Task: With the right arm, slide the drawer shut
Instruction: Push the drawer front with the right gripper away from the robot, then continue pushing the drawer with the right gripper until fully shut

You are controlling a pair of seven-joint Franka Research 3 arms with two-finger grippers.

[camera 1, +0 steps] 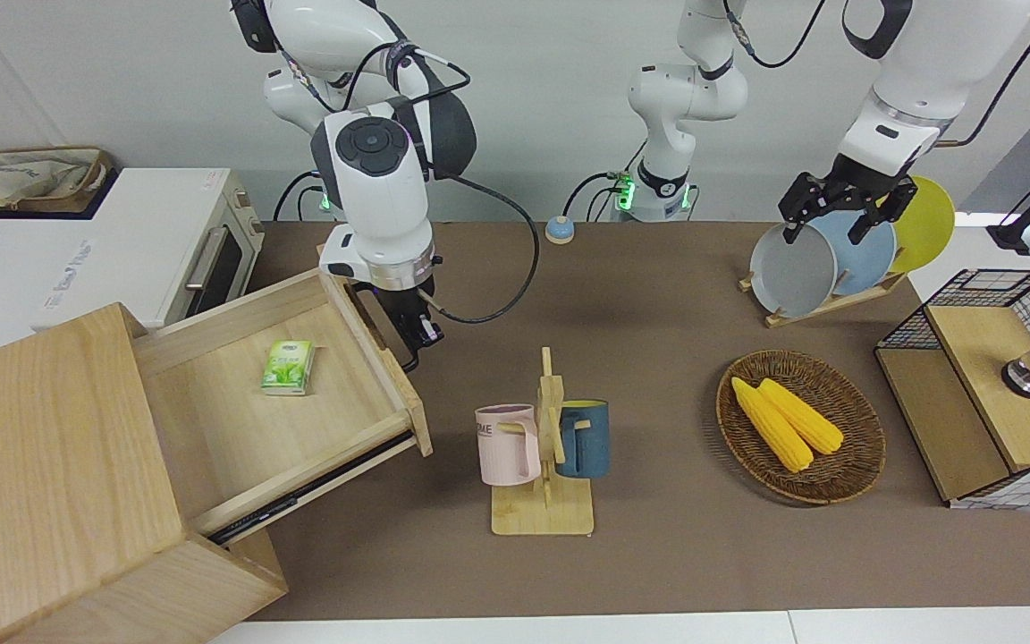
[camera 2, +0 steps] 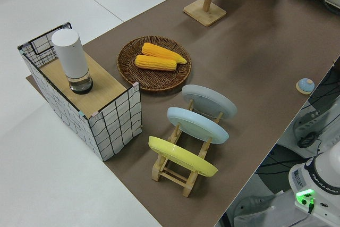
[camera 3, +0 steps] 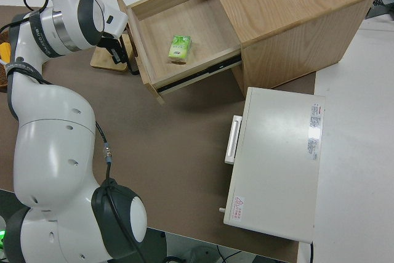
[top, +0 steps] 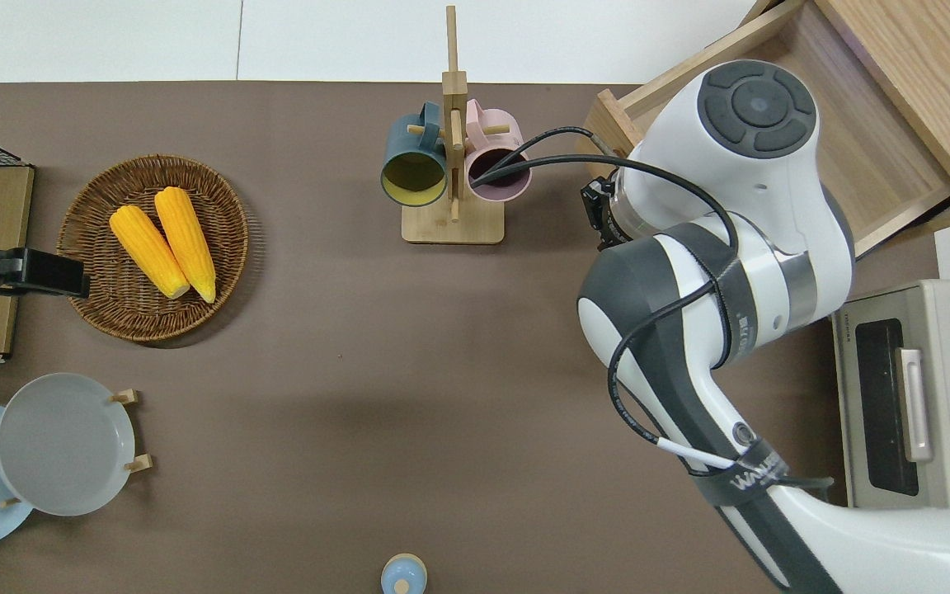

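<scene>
Pressing the right gripper (camera 1: pixel 417 334) against the front panel (camera 1: pixel 390 368) of the drawer (camera 1: pixel 238 420), with the jaw opening impossible to tell. Sitting pulled far out of the large wooden box (camera 1: pixel 41 447), at the right arm's end of the table, with a green tissue pack (camera 1: pixel 288 367) lying inside. Risking an off-centre push: bearing on the panel's end nearer to the robots, likely skewing the tray and jamming it on its runners. Risking a snag on the black loop handle (camera 3: pixel 132 68), or a slide off the panel toward the mug rack (camera 1: pixel 544 447) just beside. Possibly shoving the whole box rather than closing it. Keeping the left gripper (camera 1: pixel 830 224) parked, fingers spread wide.
</scene>
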